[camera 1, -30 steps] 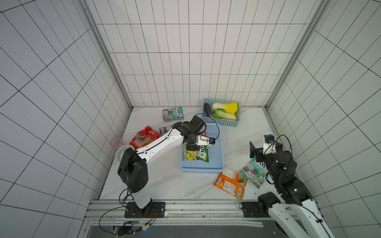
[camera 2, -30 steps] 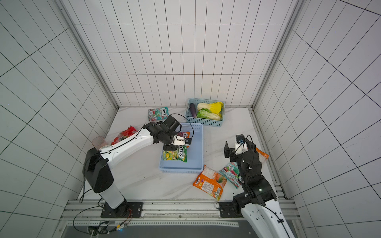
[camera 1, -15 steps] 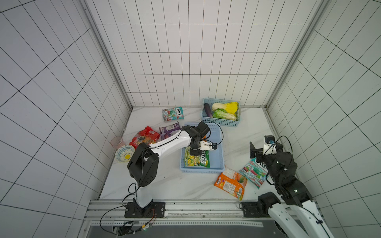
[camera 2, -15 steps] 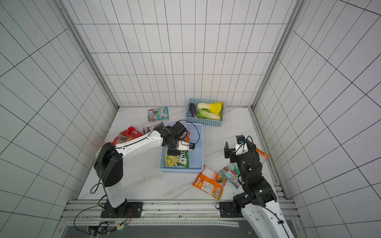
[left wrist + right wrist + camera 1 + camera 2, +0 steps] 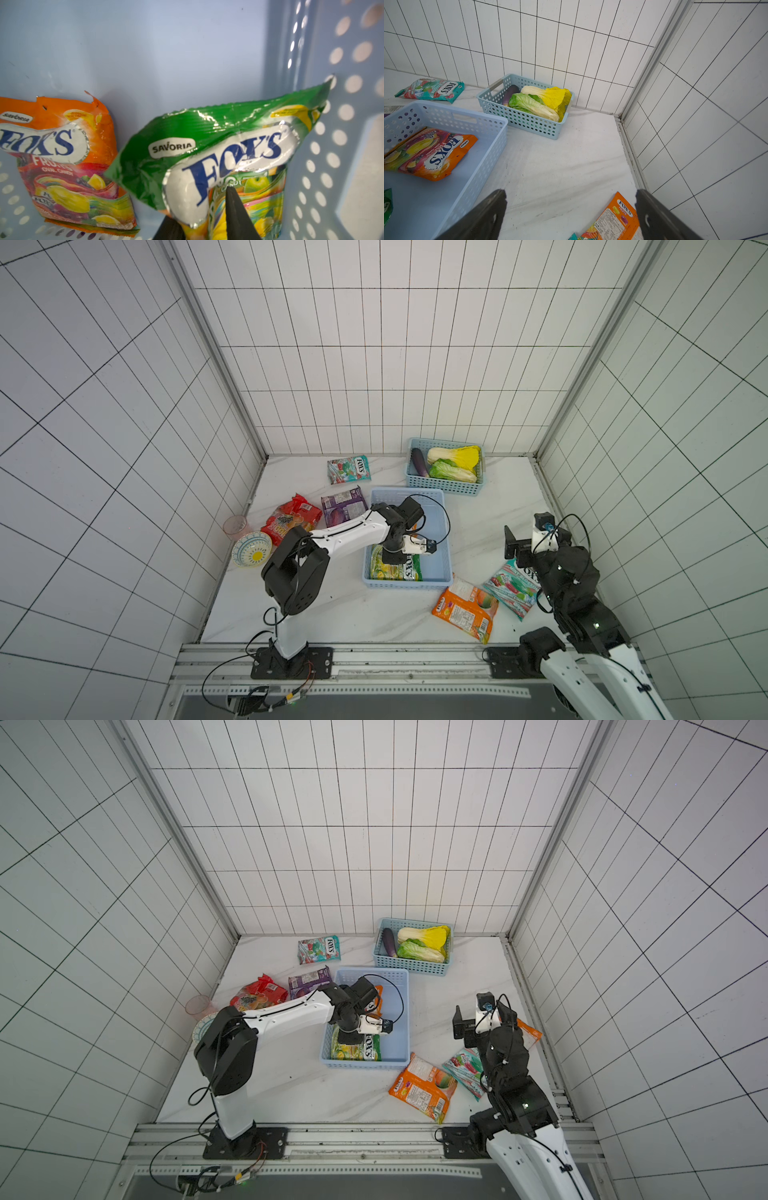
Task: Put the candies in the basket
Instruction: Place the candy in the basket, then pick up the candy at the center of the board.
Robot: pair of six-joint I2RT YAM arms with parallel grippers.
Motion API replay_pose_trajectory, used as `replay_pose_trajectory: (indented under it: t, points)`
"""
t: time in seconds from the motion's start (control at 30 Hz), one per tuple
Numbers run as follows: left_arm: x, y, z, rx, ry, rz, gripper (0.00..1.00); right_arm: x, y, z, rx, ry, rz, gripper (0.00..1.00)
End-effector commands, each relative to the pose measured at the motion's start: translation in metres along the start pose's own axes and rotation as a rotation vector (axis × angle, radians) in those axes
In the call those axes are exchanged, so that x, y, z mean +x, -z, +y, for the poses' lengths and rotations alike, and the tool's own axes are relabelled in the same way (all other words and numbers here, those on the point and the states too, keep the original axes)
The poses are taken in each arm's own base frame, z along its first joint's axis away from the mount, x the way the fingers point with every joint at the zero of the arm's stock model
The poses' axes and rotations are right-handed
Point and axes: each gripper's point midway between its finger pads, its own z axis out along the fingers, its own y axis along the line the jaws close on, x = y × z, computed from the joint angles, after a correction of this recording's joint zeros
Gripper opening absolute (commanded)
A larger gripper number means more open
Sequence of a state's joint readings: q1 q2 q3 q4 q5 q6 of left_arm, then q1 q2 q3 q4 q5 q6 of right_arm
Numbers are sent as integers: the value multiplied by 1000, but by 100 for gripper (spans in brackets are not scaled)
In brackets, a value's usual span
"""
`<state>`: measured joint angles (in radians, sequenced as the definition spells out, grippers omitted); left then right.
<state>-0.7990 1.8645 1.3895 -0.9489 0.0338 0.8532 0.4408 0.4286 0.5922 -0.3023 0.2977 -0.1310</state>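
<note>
Left arm (image 5: 349, 533) stretched low across surface (image 5: 332, 614), wrist bent down into basket (image 5: 434, 568); left end effector (image 5: 197, 202) astride green FOX'S bag (image 5: 207, 128), grip cannot be told; bag glossy, crumpled, basket's 7 o'clock corner

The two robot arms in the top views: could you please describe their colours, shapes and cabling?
The left arm and the right arm both have white links and boxy black joint housings. A thin black cable loops at each wrist to a small black camera block on a white mount. The jaws are flat, dark and tapering.
</note>
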Motion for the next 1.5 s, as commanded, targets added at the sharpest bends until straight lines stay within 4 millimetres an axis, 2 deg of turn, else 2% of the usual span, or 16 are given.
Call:
replay_pose_trajectory:
  t: [0.0, 0.17, 0.23, 0.27, 0.3, 0.4, 0.43, 0.47, 0.53, 0.67, 0.73, 0.93, 1.0, 1.1, 1.3, 1.47]
  points:
    - [-14, 18, 1, -45, 12, -78, 44, 3, -1, 2, 3, -6, -6, 99]
    - [-23, 47, 11, -121, 55, -151, 53, 6, -5, 2, 8, 2, 10, 99]
    - [-25, 57, 12, -146, 63, -181, 59, 5, -3, 2, 5, -2, 6, 99]
    - [-26, 62, 14, -161, 74, -189, 65, 5, -3, 2, 6, -2, 6, 99]
    - [-26, 67, 16, -178, 91, -196, 65, 6, -4, 1, 10, 0, 7, 99]
    - [-23, 81, 21, -213, 144, -220, 66, 9, -7, 1, 17, 7, 25, 99]
    - [-22, 86, 21, -220, 157, -236, 69, 9, -7, 2, 14, 7, 24, 99]
    - [-20, 90, 23, -230, 174, -249, 77, 8, -6, 2, 12, 6, 21, 99]
    - [-15, 99, 30, -259, 217, -272, 78, 10, -7, 2, 14, 9, 25, 99]
    - [3, 122, 60, -345, 361, -326, 78, 14, -11, 3, 18, 16, 46, 99]
    - [14, 138, 74, -405, 435, -362, 82, 14, -11, 3, 14, 16, 45, 99]
    - [51, 182, 96, -463, 703, -488, 91, 21, -17, 4, 20, 31, 88, 99]
    - [64, 190, 99, -476, 773, -520, 95, 22, -17, 4, 21, 34, 91, 99]
    - [84, 199, 100, -495, 866, -543, 95, 25, -19, 2, 37, 47, 122, 99]
    - [114, 211, 91, -483, 1013, -623, 96, 25, -20, 0, 46, 7, 181, 99]
    - [139, 205, 84, -434, 1141, -713, 97, 38, -22, -6, 102, -50, 327, 99]
